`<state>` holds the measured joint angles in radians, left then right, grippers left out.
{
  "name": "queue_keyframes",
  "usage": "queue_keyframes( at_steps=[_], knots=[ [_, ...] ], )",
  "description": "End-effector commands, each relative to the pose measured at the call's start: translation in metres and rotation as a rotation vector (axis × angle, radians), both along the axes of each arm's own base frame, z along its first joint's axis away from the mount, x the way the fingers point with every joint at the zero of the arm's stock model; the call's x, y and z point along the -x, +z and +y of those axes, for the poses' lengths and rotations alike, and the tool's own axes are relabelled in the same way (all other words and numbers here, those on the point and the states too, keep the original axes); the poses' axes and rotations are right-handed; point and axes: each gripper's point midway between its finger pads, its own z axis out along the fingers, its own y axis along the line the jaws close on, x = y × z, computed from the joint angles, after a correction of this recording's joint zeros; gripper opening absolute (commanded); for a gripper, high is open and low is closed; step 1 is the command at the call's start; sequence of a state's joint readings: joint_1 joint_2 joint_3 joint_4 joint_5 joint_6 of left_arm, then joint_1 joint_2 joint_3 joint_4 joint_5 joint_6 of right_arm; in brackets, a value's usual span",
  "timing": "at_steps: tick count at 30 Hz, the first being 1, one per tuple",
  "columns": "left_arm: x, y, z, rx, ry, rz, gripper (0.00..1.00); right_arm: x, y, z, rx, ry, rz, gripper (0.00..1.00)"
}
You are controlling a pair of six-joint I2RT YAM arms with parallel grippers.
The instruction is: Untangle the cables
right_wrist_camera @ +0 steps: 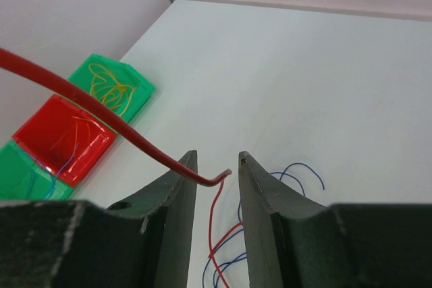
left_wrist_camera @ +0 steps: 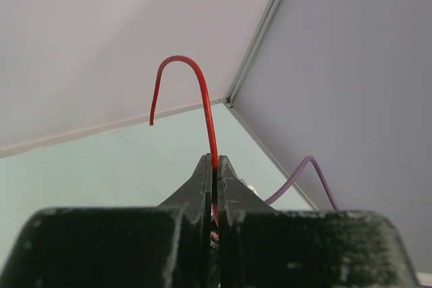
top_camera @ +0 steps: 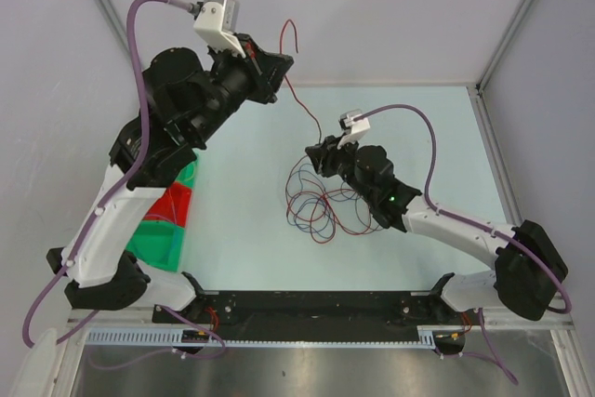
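Cables point(top_camera: 321, 202) lie in a loose tangle of red, maroon and blue loops on the pale table point(top_camera: 409, 118), at the centre of the top view, just left of the right gripper point(top_camera: 318, 157). One red cable point(top_camera: 299, 99) is lifted out of the heap: it runs from the tangle's upper edge diagonally up to the left gripper point(top_camera: 270, 55) near the top centre of the frame, and its free end curls over in a hook above that gripper.

In the left wrist view the left gripper point(left_wrist_camera: 213, 166) has its jaws pressed together on this red cable point(left_wrist_camera: 208, 112), which rises straight from the fingertips and bends left into the hook at mid-frame.

In the right wrist view the right gripper point(right_wrist_camera: 216, 163) stands with its jaws parted by a narrow gap. The red cable point(right_wrist_camera: 101, 112) comes in from the left edge, crosses the left fingertip and bends sharply in the gap and runs on down to the tangle; it is not pinched. Below the gap, red and blue strands point(right_wrist_camera: 283, 177) lie on the table.

At the left of that view sit three trays in a row: a green tray point(right_wrist_camera: 138, 85) holding yellow wire, a red tray point(right_wrist_camera: 40, 129) with thin strands in it, and another green tray point(right_wrist_camera: 13, 173).
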<state>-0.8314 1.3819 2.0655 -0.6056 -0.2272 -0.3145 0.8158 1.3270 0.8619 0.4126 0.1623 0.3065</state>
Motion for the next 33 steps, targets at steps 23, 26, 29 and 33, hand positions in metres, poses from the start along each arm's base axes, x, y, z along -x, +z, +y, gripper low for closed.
queue_keyframes(
  at_steps=[23, 26, 29, 33],
  knots=[
    [0.006, 0.016, 0.019, 0.037, 0.027, -0.008, 0.00, 0.000, 0.065, -0.010, -0.063, -0.122, -0.153, 0.00],
    [-0.002, 0.006, 0.027, 0.014, 0.075, 0.017, 0.00, 0.007, 0.073, -0.014, -0.072, -0.107, -0.158, 0.00],
    [-0.006, -0.004, 0.043, 0.012, 0.123, 0.043, 0.00, 0.016, 0.089, -0.026, -0.096, -0.112, -0.162, 0.00],
    [-0.019, -0.051, 0.064, -0.011, 0.209, 0.115, 0.00, 0.029, 0.109, -0.047, -0.123, -0.127, -0.177, 0.00]
  ],
)
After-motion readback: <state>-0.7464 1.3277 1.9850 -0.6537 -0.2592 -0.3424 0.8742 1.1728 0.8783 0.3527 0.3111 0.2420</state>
